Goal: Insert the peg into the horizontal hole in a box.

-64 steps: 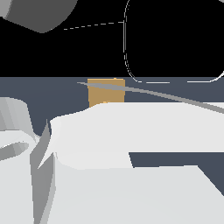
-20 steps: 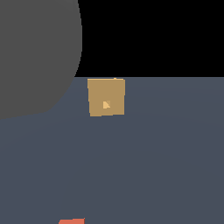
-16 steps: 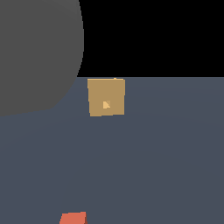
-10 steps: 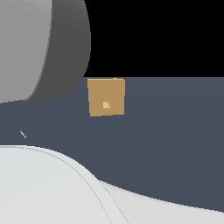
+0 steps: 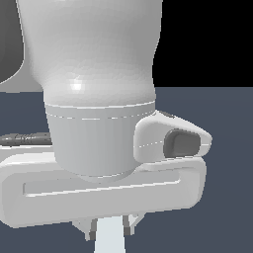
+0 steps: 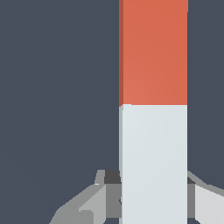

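Observation:
The peg (image 6: 153, 109) is a straight bar, its far part orange-red and its near part pale whitish. It lies over the dark grey floor (image 6: 57, 87). My gripper (image 6: 153, 194) has its grey fingers (image 6: 107, 192) pressed against both sides of the pale part, so it is shut on the peg. In the exterior view my white hand (image 5: 99, 188) fills the picture. Below it only the fingertips (image 5: 128, 228) and a strip of the pale peg (image 5: 109, 239) show. The box and its hole are hidden behind the hand.
The arm's white wrist body (image 5: 94, 74) and a dark grey link (image 5: 10, 44) fill the exterior view's upper left. Dark grey floor (image 5: 227, 148) shows on the exterior view's right, under a black background.
The arm has swung in front of the exterior camera and now covers the box, which was in plain sight before. The hand has come into view with the peg in its grip.

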